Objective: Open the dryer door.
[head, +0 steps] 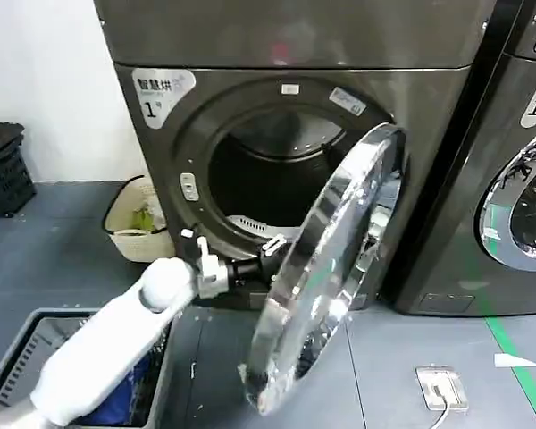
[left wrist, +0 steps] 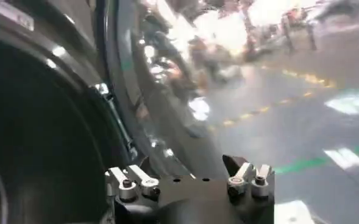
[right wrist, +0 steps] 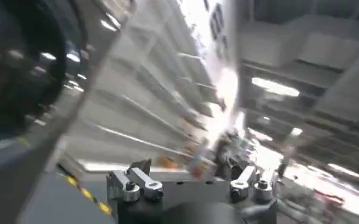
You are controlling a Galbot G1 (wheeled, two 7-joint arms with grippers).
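Observation:
The dryer door (head: 339, 259), a wide chrome ring around dark glass, stands swung about halfway out from the dark machine marked "1" (head: 161, 94). Behind it the drum opening (head: 268, 179) is exposed. My left arm reaches from the lower left, and my left gripper (head: 270, 254) sits at the door's inner side, close to its free edge. In the left wrist view the left gripper (left wrist: 190, 163) is open with nothing between its fingers, and the door's shiny ring (left wrist: 167, 91) lies just ahead. In the right wrist view my right gripper (right wrist: 188, 164) is open and holds nothing, away from the door.
A second dark machine (head: 518, 179) with its own chrome door stands to the right. A cream basket (head: 134, 223) sits left of the dryer and black crates (head: 0, 170) farther left. A grey bin (head: 18, 357) is under my left arm. A floor socket (head: 442, 389) and green tape (head: 509, 349) mark the floor.

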